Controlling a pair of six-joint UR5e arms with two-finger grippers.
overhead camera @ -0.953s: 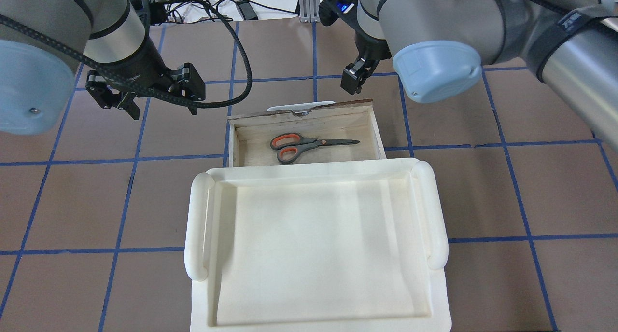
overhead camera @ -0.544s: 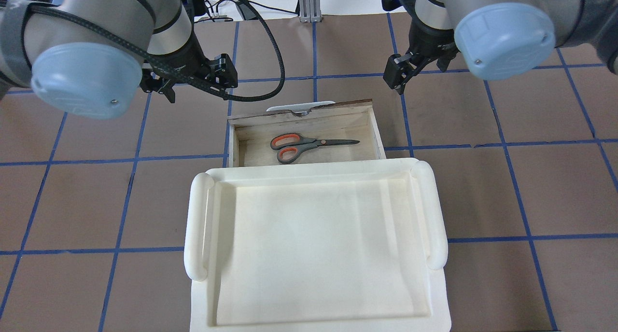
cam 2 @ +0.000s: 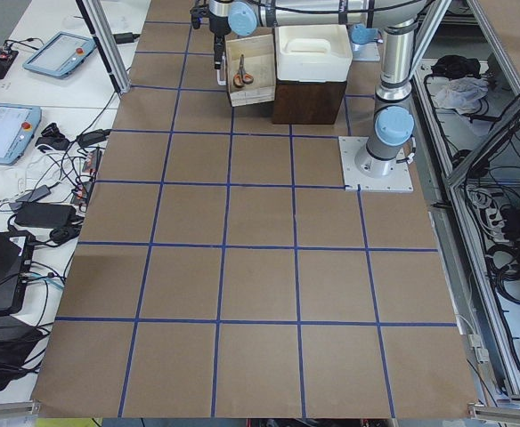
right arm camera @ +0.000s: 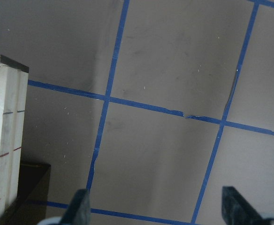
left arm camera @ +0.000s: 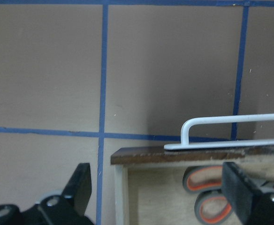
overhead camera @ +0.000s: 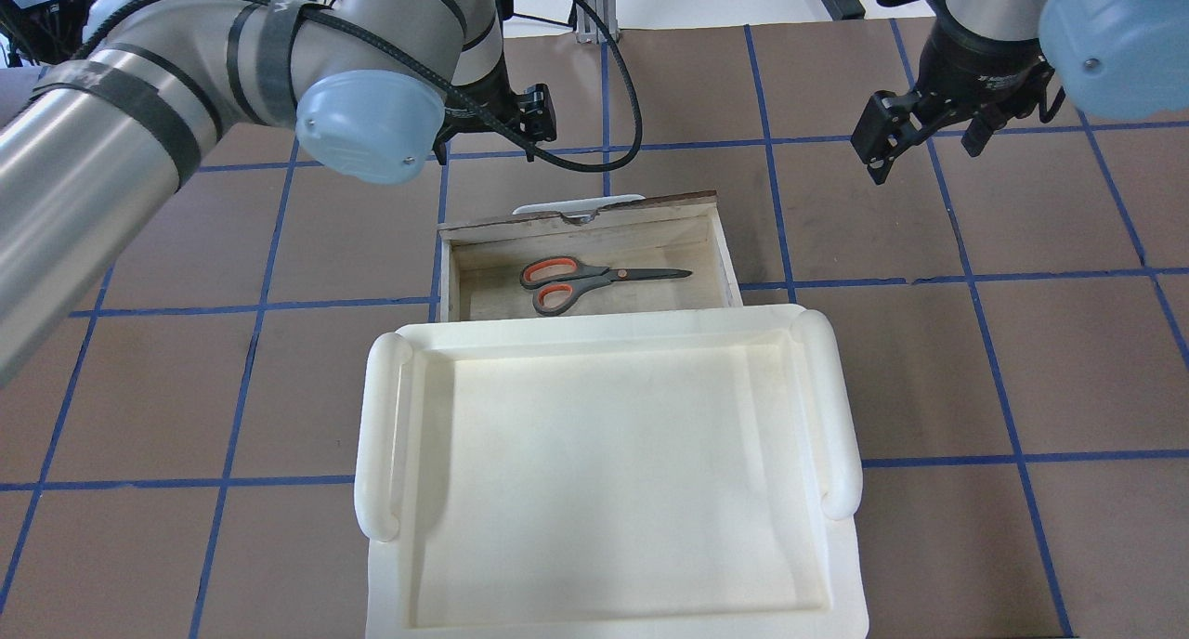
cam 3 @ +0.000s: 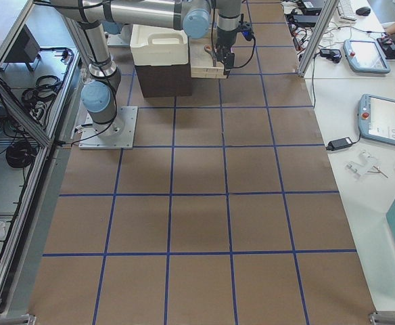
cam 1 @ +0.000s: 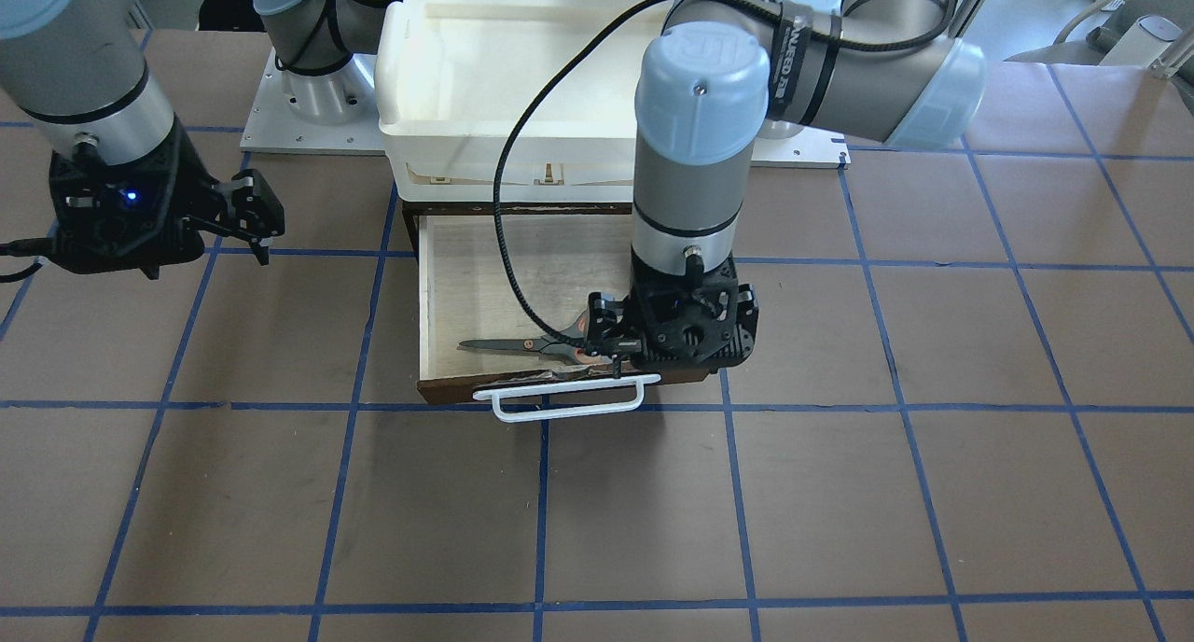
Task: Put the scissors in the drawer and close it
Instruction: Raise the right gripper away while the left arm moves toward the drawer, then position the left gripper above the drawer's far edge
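From the front, your left gripper [cam 1: 686, 339] hangs over the front edge of the drawer [cam 1: 504, 278], with the white handle [cam 1: 560, 401] just beyond its fingers. The scissors [cam 1: 518, 345] lie flat inside, right beside it, so I judge it is staged there to push the front shut. The black strap on that arm carries white lettering too small to read. From overhead, your right gripper [overhead camera: 924, 142] hovers well off to the drawer's side, probably to keep clear, and a tray [overhead camera: 381, 435] sits above, behind the drawer. The side views add nothing finer. In the left wrist view the jaws are spread wide and empty, with the handle and scissor loops just ahead. In the right wrist view the jaws are equally wide and empty, over bare table.
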